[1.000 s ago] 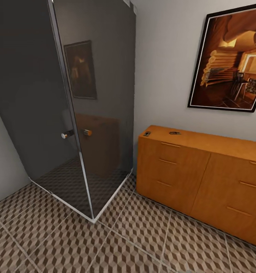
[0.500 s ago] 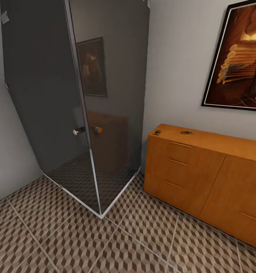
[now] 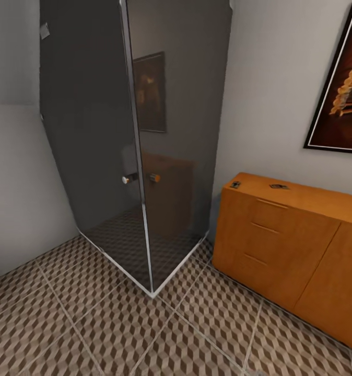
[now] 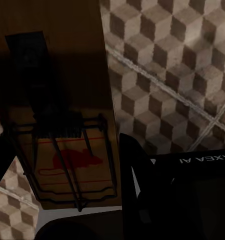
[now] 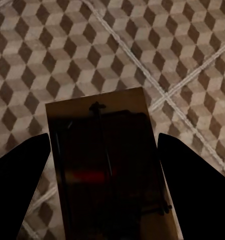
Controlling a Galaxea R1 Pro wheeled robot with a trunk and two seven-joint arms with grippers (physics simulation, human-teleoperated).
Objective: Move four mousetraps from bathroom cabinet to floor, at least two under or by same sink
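Two small dark mousetraps lie on top of the orange-brown cabinet at the right of the head view. In the left wrist view my left gripper is shut on a mousetrap, a wooden board with a wire frame and a red mouse print. It hangs above the bathroom floor. In the right wrist view my right gripper is shut on another mousetrap, its dark fingers pressed against the board's long sides. The cube-patterned tiles lie beneath. The sink is out of view.
A dark glass shower enclosure with a small round door knob stands in the corner left of the cabinet. A framed picture hangs on the wall above the cabinet. Tiled floor stretches in front of both.
The head camera has swung to the left, so the shower and cabinet sit further right in the picture. The two traps on the cabinet top have not moved on it.
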